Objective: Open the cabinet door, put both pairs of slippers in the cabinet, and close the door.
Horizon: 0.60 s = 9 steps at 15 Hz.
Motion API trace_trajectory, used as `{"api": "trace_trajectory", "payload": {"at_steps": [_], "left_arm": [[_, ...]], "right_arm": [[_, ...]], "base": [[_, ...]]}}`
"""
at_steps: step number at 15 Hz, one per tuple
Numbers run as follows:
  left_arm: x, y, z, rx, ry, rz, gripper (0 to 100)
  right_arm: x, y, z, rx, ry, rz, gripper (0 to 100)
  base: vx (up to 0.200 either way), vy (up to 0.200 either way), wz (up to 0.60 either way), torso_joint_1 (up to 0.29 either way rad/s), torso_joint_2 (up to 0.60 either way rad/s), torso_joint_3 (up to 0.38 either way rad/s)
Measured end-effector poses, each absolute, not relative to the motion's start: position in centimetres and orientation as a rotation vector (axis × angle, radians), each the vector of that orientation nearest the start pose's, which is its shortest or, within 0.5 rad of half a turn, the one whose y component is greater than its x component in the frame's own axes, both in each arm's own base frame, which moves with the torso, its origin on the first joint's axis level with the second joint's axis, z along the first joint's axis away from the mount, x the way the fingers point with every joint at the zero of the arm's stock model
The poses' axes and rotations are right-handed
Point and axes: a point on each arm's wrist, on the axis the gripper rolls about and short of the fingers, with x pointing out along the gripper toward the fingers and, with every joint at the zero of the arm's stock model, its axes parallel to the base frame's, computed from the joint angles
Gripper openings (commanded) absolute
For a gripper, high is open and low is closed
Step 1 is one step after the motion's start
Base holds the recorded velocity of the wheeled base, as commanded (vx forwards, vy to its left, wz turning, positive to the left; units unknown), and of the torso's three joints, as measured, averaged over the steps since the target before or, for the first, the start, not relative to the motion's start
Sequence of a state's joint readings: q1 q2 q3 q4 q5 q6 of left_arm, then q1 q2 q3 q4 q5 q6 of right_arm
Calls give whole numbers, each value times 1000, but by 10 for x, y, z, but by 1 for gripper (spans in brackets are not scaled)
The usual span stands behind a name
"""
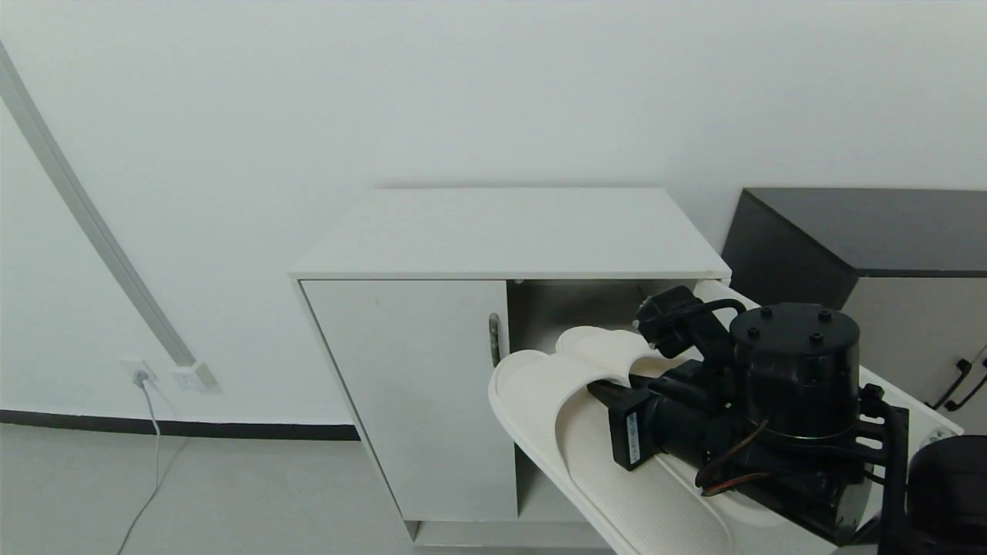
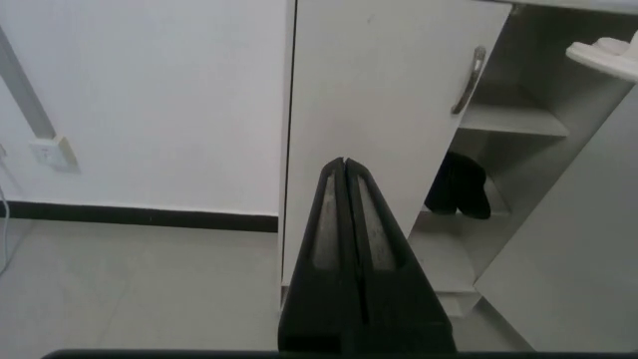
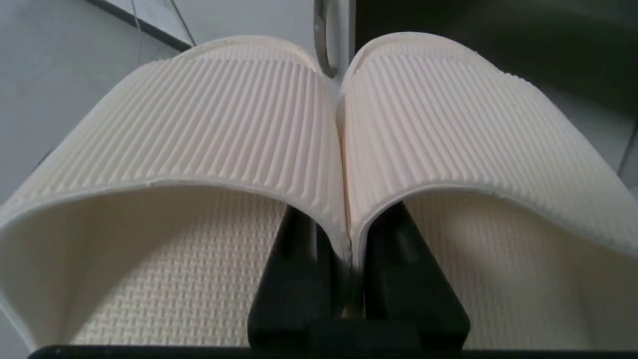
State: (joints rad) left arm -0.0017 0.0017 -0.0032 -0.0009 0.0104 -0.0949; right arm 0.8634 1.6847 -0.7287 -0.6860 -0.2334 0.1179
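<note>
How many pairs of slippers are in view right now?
2. The white pair is pinched in the right hand at the open cabinet; what looks like a dark pair sits lower inside it. Others may be hidden.

There are two white slippers (image 1: 540,416), making one pair. One dark pair of slippers (image 2: 459,186) sits inside the one white cabinet (image 1: 509,231), which has one metal handle (image 1: 494,339). One dark-topped cabinet (image 1: 848,231) has two black handles (image 1: 950,385). There are two wall sockets (image 1: 139,375) and one cable (image 1: 154,455).
</note>
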Motion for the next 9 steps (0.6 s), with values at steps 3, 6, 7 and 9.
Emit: {"api": "trace_trajectory", "payload": {"at_steps": [3,6,7,9], "left_arm": [[-23,0,77,-96,-3,9,0],[-23,0,77,-95,-4,9,0],[-23,0,77,-96,-3,9,0],[-23,0,77,-95,-3,9,0]], "right_arm": [[196,221,171,-29,260,612,0],[196,221,169,-36,265,613,0],[196,221,168,-37,265,613,0],[196,221,167,-41,268,612,0]], "base": [[0,0,0,-185,504,317],[0,0,0,-172,489,318],[0,0,0,-149,496,330],[0,0,0,-149,481,332]]}}
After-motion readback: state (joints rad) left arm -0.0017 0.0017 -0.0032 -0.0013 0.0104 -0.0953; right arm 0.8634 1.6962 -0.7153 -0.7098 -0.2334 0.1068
